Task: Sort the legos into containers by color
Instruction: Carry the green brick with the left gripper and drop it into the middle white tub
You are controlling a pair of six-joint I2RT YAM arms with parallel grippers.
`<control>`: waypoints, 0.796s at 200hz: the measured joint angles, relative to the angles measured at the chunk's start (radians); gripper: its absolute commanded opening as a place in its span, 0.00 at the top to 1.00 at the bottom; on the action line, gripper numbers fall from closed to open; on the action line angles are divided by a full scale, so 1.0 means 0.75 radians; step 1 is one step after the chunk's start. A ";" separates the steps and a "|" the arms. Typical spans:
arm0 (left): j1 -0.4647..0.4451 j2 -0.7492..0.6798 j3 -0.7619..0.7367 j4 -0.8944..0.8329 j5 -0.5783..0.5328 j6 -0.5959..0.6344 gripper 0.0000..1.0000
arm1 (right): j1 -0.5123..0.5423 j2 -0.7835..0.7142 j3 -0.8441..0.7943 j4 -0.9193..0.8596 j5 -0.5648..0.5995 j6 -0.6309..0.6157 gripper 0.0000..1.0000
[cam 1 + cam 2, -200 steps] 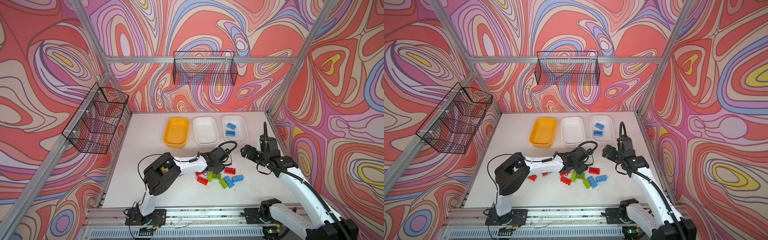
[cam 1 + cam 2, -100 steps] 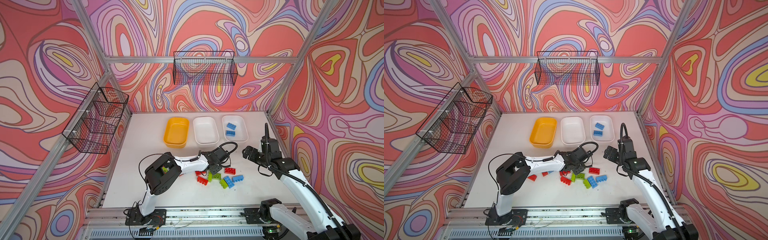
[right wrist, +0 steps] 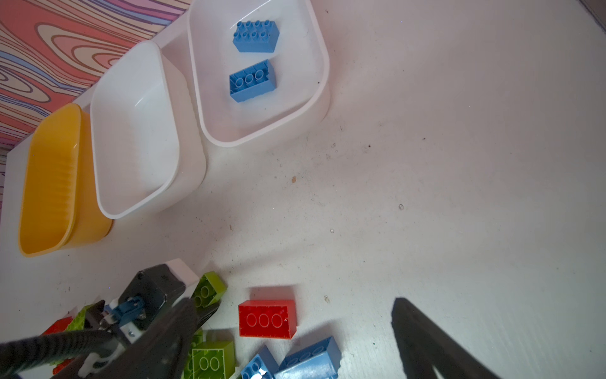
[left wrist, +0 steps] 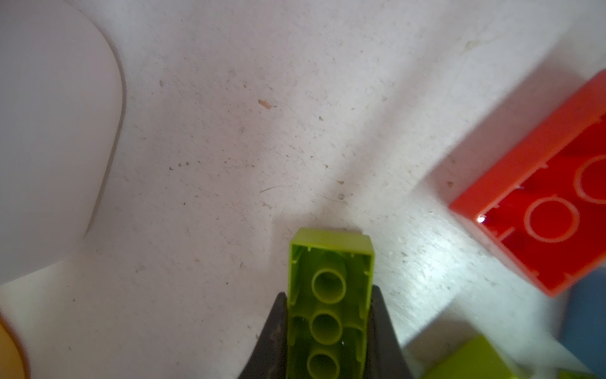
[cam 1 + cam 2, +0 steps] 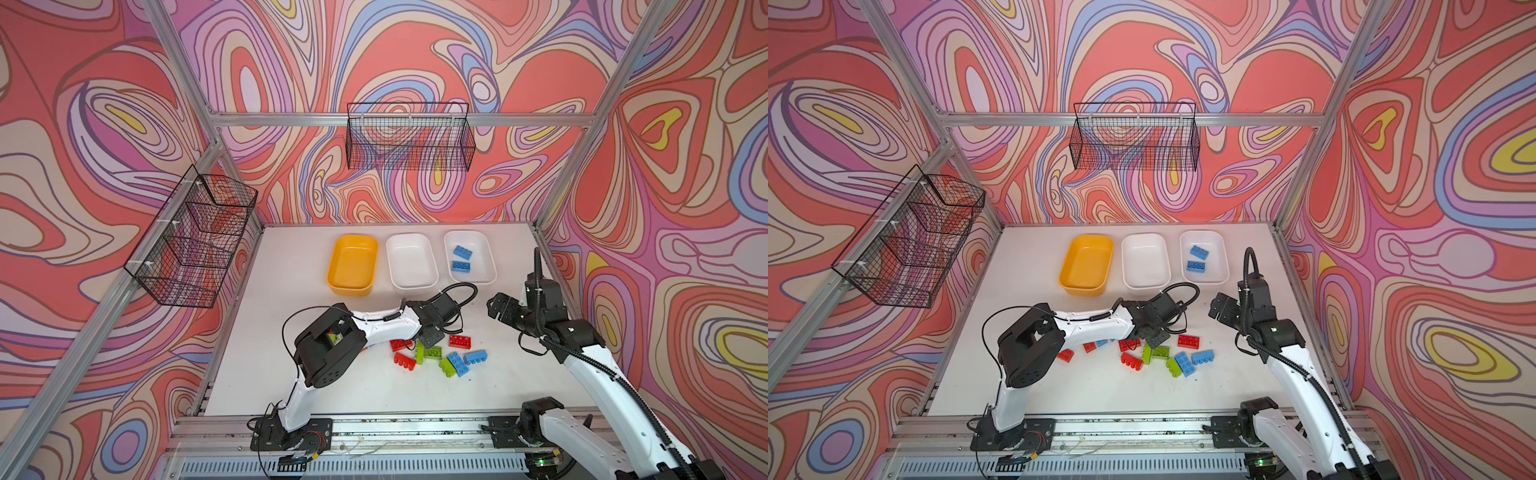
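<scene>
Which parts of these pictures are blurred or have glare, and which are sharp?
Left wrist view: the lime green brick in the left claw is sharp, the white tub and red brick at the edges are soft, glare whitens the table nearby. Right wrist view: the far blue bricks are sharp, a finger of the right claw is a dark blur.

Swirled red-and-lilac walls (image 5: 415,50) enclose a white tabletop (image 5: 291,299); two black wire baskets (image 5: 409,139) hang on aluminium rails (image 5: 282,119).

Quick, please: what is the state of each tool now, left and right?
Left tool: closed, holding a green brick.
Right tool: open, holding nothing.
</scene>
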 measured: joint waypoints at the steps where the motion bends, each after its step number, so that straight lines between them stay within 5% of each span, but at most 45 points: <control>1: 0.001 0.000 0.000 0.000 0.000 0.000 0.89 | 0.000 -0.001 0.000 -0.001 0.001 0.000 0.02; 85: 0.053 0.000 0.042 -0.056 0.031 -0.001 0.95 | 0.000 -0.025 0.003 -0.023 0.003 -0.001 0.02; 159: 0.156 -0.012 0.317 -0.167 0.106 -0.006 0.95 | 0.000 -0.002 0.104 -0.046 -0.004 -0.006 0.02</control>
